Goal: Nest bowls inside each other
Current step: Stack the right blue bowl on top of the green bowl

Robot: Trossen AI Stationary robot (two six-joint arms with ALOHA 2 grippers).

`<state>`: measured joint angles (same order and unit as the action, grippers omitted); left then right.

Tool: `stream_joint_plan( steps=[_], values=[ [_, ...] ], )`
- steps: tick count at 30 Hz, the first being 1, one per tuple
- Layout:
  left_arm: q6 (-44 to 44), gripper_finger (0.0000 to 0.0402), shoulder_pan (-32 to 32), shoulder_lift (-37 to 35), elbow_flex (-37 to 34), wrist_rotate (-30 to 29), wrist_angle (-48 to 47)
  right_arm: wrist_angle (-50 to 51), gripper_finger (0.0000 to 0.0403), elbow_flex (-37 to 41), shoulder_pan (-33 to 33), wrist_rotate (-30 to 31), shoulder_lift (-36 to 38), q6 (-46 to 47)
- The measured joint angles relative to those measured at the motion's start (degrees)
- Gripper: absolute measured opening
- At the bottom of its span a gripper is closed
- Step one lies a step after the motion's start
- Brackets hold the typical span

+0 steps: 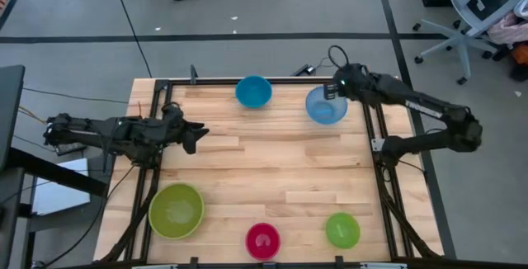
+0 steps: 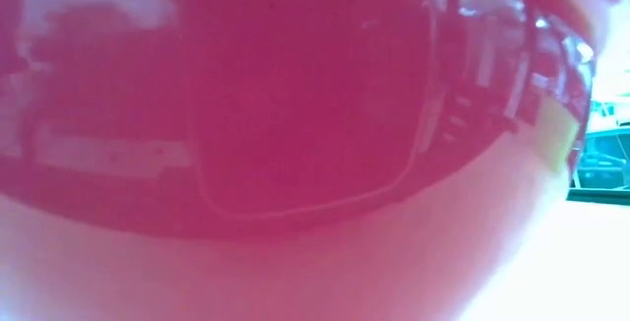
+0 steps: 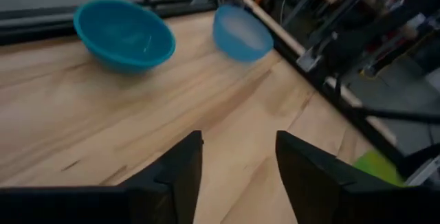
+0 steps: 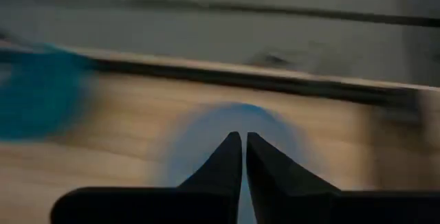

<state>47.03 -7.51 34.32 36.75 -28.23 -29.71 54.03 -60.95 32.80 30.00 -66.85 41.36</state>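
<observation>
Five bowls stand apart on the wooden table (image 1: 272,170), mouths up. The blue bowl (image 1: 253,92) and the pale translucent blue bowl (image 1: 326,106) are near the far edge. The large lime-green bowl (image 1: 176,211), the magenta bowl (image 1: 262,240) and the small green bowl (image 1: 342,229) are along the near edge. My left gripper (image 3: 237,169) is open at the table's left side, pointing across the bare wood toward the two blue bowls (image 3: 124,35) (image 3: 242,31). My right gripper (image 4: 244,141) is shut with nothing between its fingers, above the pale bowl (image 4: 206,141) near its far rim.
A black metal frame (image 1: 375,137) runs along the table's edges, with cables behind the far edge. The magenta bowl's side (image 2: 295,114) fills the low view. Bare wood lies in the table's middle, between the far pair and the near row of bowls.
</observation>
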Motion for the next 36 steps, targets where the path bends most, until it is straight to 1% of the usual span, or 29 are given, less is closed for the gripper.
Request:
stream_joint_plan(
  steps=[1,3,7,10,13,15,17,19,22,24,26,28,29,30,32,34,36],
  values=[
    [-0.1,0.0197,0.0,0.5,0.0,0.3,-0.7,2.4,0.0043,-1.0,2.1,-0.2,-1.4,-1.1],
    [-0.1,0.0204,0.0,1.6,0.0,0.2,-1.6,4.2,0.0062,-1.3,5.7,-2.2,-3.6,-2.8],
    [-3.6,0.0210,0.0,4.0,0.0,-2.7,-2.3,4.1,0.0121,0.7,11.1,-6.3,-7.9,-1.7],
    [-4.6,0.0211,0.1,5.6,0.0,-2.8,-2.3,4.6,0.0172,2.3,13.7,-8.1,-11.3,1.6],
    [-4.5,0.0211,0.1,7.1,0.0,-2.8,-2.3,4.1,0.0212,3.2,15.2,-9.0,-14.5,2.7],
    [-4.4,0.0211,0.1,7.9,0.0,-2.9,-2.3,3.3,0.0229,3.9,16.1,-10.1,-16.6,2.3],
    [-4.3,0.0211,0.1,8.7,0.0,-3.0,-2.3,2.3,0.0233,4.8,16.8,-10.8,-18.6,1.7],
    [-4.3,0.0211,0.1,9.4,0.0,-3.0,-2.3,1.1,0.0226,5.9,17.3,-12.2,-20.6,1.4],
    [-3.9,0.0211,0.1,10.3,0.0,-3.2,-2.3,-1.1,0.0189,6.7,17.4,-14.0,-23.0,0.8],
    [-2.8,0.0211,0.4,10.9,0.0,-3.8,-2.2,-2.4,0.0149,6.8,17.4,-15.1,-23.8,-0.2],
    [-1.6,0.0211,1.1,11.3,0.0,-3.9,-2.2,-3.0,0.0099,6.8,17.0,-16.0,-23.9,-1.2],
    [-0.7,0.0211,2.2,11.6,0.0,-4.0,-2.1,-3.2,0.0041,6.8,16.2,-16.5,-22.9,-2.2],
    [-0.7,0.0211,2.8,11.8,0.0,-4.0,-1.9,-3.4,0.0023,6.8,15.5,-17.1,-21.9,-2.4],
    [-0.6,0.0211,3.5,11.9,0.0,-4.0,-1.3,-3.7,0.0017,6.7,14.6,-17.2,-20.6,-2.5],
    [-0.7,0.0211,5.0,11.9,0.0,-4.0,0.8,-3.4,0.0022,6.8,11.9,-17.0,-17.9,-1.2],
    [-2.4,0.0211,6.4,12.5,0.0,-3.9,5.6,-2.8,0.0022,6.9,8.0,-16.5,-14.5,0.2],
    [-5.4,0.0211,7.8,13.0,0.0,-3.5,10.3,-4.2,0.0013,6.8,3.0,-15.7,-11.5,2.3]
  ],
)
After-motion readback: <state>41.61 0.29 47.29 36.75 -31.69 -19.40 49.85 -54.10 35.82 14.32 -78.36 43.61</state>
